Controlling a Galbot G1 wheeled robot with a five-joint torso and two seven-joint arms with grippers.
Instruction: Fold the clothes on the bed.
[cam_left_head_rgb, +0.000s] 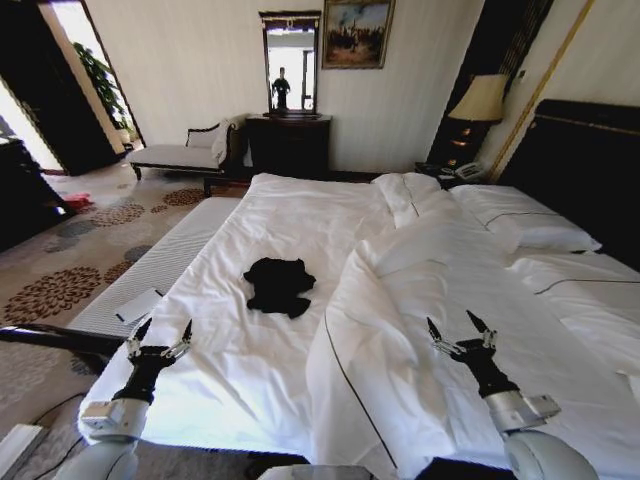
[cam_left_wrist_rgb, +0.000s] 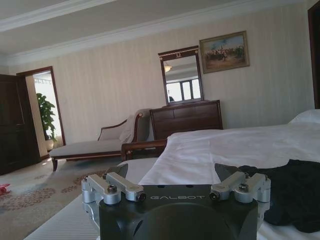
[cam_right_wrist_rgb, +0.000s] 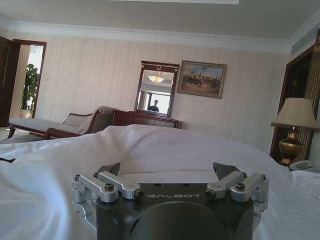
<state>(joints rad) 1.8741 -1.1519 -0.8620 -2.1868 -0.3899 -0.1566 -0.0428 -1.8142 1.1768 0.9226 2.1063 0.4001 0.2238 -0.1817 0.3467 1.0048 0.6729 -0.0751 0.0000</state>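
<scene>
T-shirt (cam_left_head_rgb: 279, 285), black and bunched into a rumpled heap, lies on the flat white sheet toward the left half of the bed (cam_left_head_rgb: 250, 360), with the thick duvet (cam_left_head_rgb: 420, 300) thrown back in a ridge just to its right. Nothing holds it. From where I stand the robot is at the foot of the bed with both arms raised in front of it: the left end effector (cam_left_head_rgb: 159, 336) hovers over the near left part of the mattress, fingers spread wide, well short of the shirt; the right end effector (cam_left_head_rgb: 460, 328) hangs over the duvet, fingers likewise apart, empty. In the left wrist view the dark cloth (cam_left_wrist_rgb: 292, 192) sits just beyond that end effector (cam_left_wrist_rgb: 176, 192), off to one side.

I'd judge folding hasn't begun; this looks like the approach. The shirt is too crumpled to fold as it lies, so the next move calls for reaching forward, pinching an edge or shoulder, and spreading it flat, taking care not to snag the sheet underneath.
</scene>
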